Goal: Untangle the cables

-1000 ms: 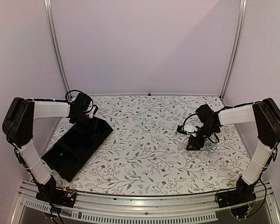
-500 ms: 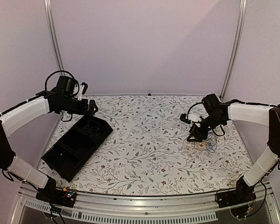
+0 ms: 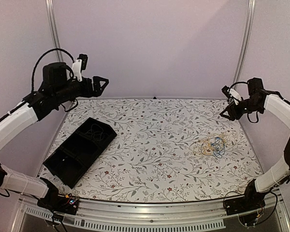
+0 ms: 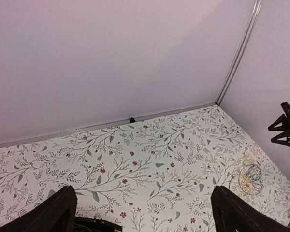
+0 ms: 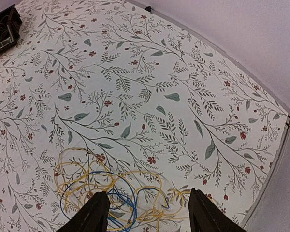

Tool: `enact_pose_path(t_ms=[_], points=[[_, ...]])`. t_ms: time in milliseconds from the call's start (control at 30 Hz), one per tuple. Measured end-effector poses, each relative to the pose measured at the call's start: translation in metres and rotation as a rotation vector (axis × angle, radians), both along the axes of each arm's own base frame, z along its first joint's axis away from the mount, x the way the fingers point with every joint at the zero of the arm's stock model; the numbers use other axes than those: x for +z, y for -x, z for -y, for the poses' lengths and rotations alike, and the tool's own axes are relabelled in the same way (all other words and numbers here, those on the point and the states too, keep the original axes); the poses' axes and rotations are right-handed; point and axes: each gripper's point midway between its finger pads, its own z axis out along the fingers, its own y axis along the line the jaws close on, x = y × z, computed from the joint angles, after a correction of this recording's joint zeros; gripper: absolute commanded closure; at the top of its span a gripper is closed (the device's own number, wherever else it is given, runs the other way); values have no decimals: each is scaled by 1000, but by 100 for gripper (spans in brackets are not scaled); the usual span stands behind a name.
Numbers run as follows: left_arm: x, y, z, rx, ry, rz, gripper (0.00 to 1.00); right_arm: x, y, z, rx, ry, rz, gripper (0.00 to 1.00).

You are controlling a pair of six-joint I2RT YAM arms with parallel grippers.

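I have the loose tangle of thin yellow-orange and blue cables (image 3: pixel 212 146) lying on the floral-patterned tabletop (image 3: pixel 150 166) toward its right side, with nothing touching it. My right gripper (image 3: pixel 228 105) hangs above and beyond the tangle, close to the right wall, jaws parted and empty. My left gripper (image 3: pixel 103 83) is raised over the far left corner, jaws spread wide, also empty. The black compartmented plastic tray (image 3: pixel 80 150) sits angled along the left edge, with a thin dark cable (image 3: pixel 94 129) in its far compartment. Open tabletop stretches between tray and tangle. The metal corner posts (image 3: pixel 240 53) stand near both wrists.
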Motion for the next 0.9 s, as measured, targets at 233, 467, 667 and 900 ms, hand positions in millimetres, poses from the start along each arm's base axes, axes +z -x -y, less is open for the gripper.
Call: enact_pose_path(t_ms=[233, 467, 667, 900], points=[[13, -32, 67, -238, 149, 113, 32, -67, -7, 59, -168, 68, -177, 44], [-77, -9, 142, -490, 68, -72, 34, -103, -4, 40, -91, 196, -234, 43], [-104, 17, 168, -605, 32, -142, 34, -127, -5, 13, 7, 279, -253, 43], [-103, 20, 170, -630, 37, -141, 35, -159, -7, 9, 33, 316, -321, 74]])
